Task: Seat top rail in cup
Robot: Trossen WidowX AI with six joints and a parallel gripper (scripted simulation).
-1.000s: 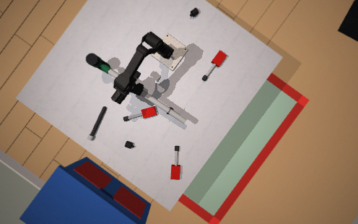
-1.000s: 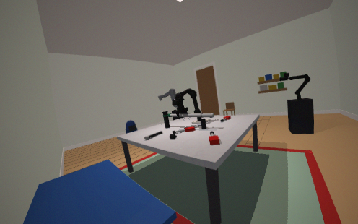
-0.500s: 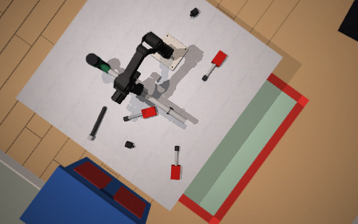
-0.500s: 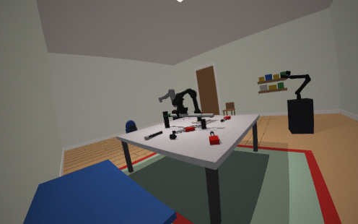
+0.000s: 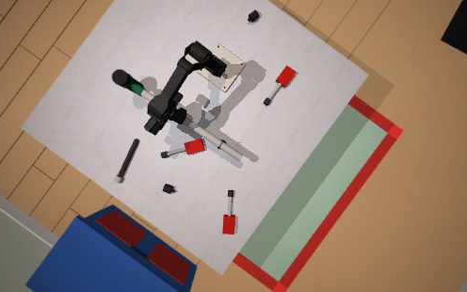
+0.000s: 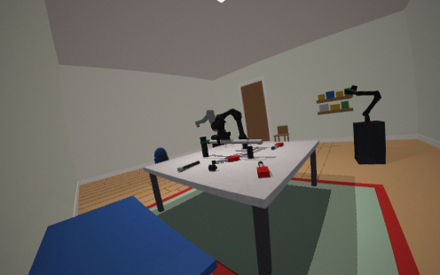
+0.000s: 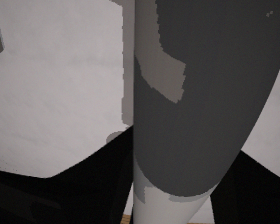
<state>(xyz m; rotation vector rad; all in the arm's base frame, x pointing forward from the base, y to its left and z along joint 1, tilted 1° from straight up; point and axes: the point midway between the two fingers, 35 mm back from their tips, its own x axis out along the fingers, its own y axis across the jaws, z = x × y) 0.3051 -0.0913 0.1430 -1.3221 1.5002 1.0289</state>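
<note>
The fence top rail (image 5: 207,135) (image 6: 255,142) (image 7: 203,115) is a pale tube, running level above the table. It passes through the loop cap (image 5: 221,144), a thin dark ring, over a short post (image 6: 250,153). Its other end meets the green band area (image 5: 136,88) beneath the black cap of the big post (image 5: 121,77) (image 6: 205,150). The band sits up near the cap. How deep the rail end sits in the cup is too small to tell. My gripper (image 5: 167,110) (image 6: 220,141) (image 7: 173,136) is shut on the rail, between the big post and the loop cap.
The robot's pale base plate (image 5: 234,65) lies behind the rail. Red-handled tools (image 5: 195,146) (image 5: 285,76) (image 5: 229,225), a dark rod (image 5: 128,160) (image 6: 189,166) and small black fittings (image 5: 169,188) (image 5: 253,16) lie on the table.
</note>
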